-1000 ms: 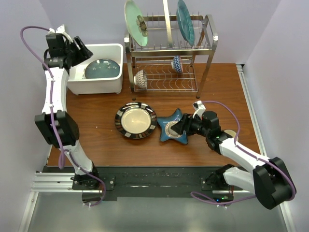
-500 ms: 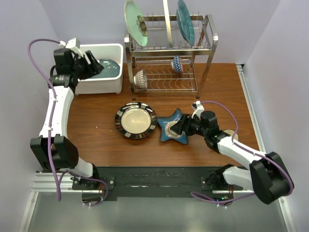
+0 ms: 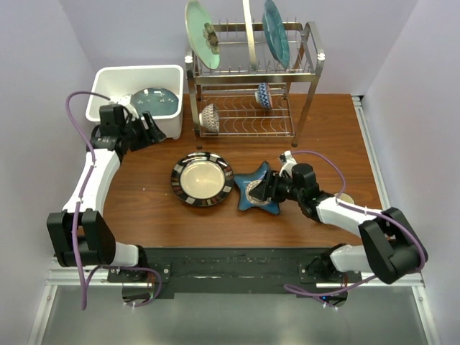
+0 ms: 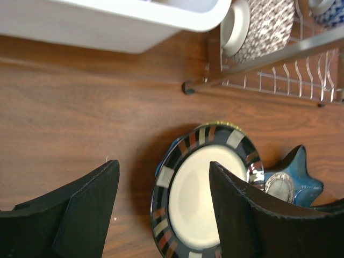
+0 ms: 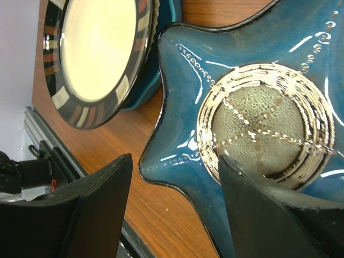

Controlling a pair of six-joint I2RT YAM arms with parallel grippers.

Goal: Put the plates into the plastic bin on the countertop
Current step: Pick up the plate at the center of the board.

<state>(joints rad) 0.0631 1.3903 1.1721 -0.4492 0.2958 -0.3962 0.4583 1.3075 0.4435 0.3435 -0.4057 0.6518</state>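
At far left, the white plastic bin (image 3: 136, 69) already holds one round grey-blue plate (image 3: 153, 101); just near of it the left gripper (image 4: 164, 166) hovers over bare wood, jaws spread wide and empty, facing the black-striped plate (image 3: 202, 179) that lies flat at mid-table. To its right the dark blue star plate (image 3: 259, 189) touches or slips under the striped rim, while the right gripper (image 5: 176, 161) sits low over it, jaws parted with nothing held. A teal plate (image 3: 276, 30) stands in the steel rack (image 3: 309, 72) at the far side. The work appears to be between loads: next, one arm would need to close on a plate's rim, lift it clear of its neighbour and carry it left to the bin
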